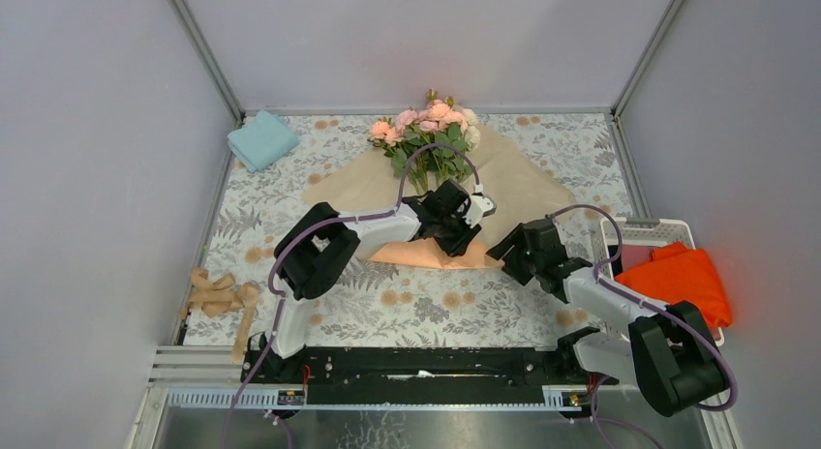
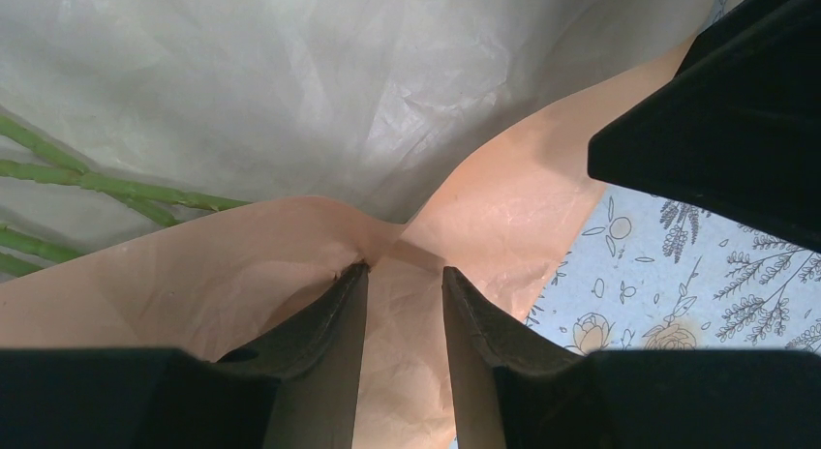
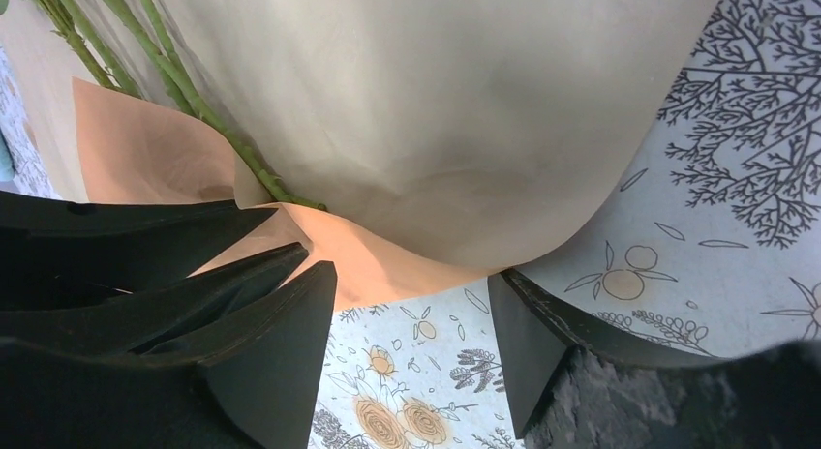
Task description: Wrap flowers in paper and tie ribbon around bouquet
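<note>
A white basket (image 1: 629,226) is sitting at the right edge of the table (image 1: 407,304), and a bright orange cloth (image 1: 680,280) is lying in it, bulging over its near rim. A dull pink cloth is also showing inside.

The paper (image 1: 523,183) is lying spread at the middle back of the table, with the flowers (image 1: 426,125) resting on it, blooms toward the far wall and stems (image 2: 106,183) running toward the arms. The paper's near edge is folding up over the stem ends.

The left gripper (image 2: 405,289) is standing over that fold, jaws partly apart with a ridge of paper between them; whether it is clenching the paper cannot be told. The right gripper (image 3: 409,280) is hanging released at the fold, jaws wide, with the paper's edge between them.

The ribbon (image 1: 218,296) is lying in a loose heap at the table's left edge, well apart from the paper. A light-blue cloth (image 1: 261,139) is lying in the far left corner.
</note>
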Controlling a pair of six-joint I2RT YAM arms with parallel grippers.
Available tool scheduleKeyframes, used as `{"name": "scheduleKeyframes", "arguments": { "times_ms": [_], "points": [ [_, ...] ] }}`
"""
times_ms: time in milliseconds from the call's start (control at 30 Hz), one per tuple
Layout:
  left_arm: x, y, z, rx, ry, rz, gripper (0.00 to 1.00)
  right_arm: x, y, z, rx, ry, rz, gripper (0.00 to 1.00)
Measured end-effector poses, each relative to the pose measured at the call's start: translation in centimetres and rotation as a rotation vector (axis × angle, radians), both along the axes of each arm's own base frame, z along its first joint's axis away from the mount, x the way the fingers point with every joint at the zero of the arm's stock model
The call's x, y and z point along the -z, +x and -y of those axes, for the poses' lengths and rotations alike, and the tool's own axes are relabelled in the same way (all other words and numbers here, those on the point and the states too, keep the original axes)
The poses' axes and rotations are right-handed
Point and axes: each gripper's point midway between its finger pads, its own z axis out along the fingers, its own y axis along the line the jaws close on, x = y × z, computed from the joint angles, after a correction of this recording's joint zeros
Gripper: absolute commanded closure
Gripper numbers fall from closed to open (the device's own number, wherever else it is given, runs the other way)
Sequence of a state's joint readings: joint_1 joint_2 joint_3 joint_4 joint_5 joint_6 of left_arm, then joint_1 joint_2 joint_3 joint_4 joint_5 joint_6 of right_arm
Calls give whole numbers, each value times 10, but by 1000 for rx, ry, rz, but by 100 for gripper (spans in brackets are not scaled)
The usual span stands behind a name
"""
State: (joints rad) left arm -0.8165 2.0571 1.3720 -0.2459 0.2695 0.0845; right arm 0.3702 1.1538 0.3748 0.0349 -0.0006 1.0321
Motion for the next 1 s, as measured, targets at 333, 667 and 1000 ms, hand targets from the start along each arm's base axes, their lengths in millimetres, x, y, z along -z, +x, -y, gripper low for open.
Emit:
{"name": "scheduleKeyframes", "arguments": {
  "times_ms": [333, 667, 1000],
  "points": [
    [0, 0, 0, 0, 0, 0, 59, 1, 12, -11, -43, 22, 42, 36],
    [0, 0, 0, 0, 0, 0, 59, 0, 4, -28, -106, 12, 56, 37],
    [0, 2, 2, 0, -3, 2, 59, 0, -27, -21, -96, 5, 35, 35]
  ]
}}
